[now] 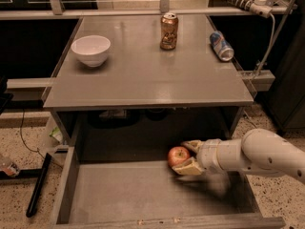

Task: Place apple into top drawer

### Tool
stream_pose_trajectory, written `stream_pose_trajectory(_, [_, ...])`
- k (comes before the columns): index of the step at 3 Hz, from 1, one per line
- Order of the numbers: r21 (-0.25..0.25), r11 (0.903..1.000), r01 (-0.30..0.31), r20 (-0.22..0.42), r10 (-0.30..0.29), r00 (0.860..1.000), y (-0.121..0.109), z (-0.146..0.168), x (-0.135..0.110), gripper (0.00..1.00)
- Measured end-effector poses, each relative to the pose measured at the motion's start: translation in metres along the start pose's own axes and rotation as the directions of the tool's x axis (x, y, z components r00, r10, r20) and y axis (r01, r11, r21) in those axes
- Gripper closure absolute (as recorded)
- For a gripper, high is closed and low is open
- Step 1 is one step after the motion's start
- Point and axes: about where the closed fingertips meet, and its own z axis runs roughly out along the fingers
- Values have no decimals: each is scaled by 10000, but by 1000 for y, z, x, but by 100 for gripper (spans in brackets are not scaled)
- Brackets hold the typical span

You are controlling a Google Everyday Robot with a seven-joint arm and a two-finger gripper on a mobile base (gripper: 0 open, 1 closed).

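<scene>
The apple [178, 155], red with yellowish patches, is held between the two pale fingers of my gripper [185, 156]. The gripper comes in from the right on a thick white arm. It holds the apple above the back middle of the open top drawer [133, 194], a wide grey tray pulled out below the tabletop. The apple is close over the drawer's bottom; I cannot tell if it touches.
On the grey tabletop [143, 75] stand a white bowl [90, 50] at left, an upright brown can [169, 31] at the back, and a blue can [222, 46] lying at right. The drawer's left wall [64, 187] and front rim [167, 222] bound it.
</scene>
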Motion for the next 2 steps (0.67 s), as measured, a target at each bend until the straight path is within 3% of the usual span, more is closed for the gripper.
stream_pose_trajectory(2, [-1,10000,0,0,0,10000,0,0,0,38])
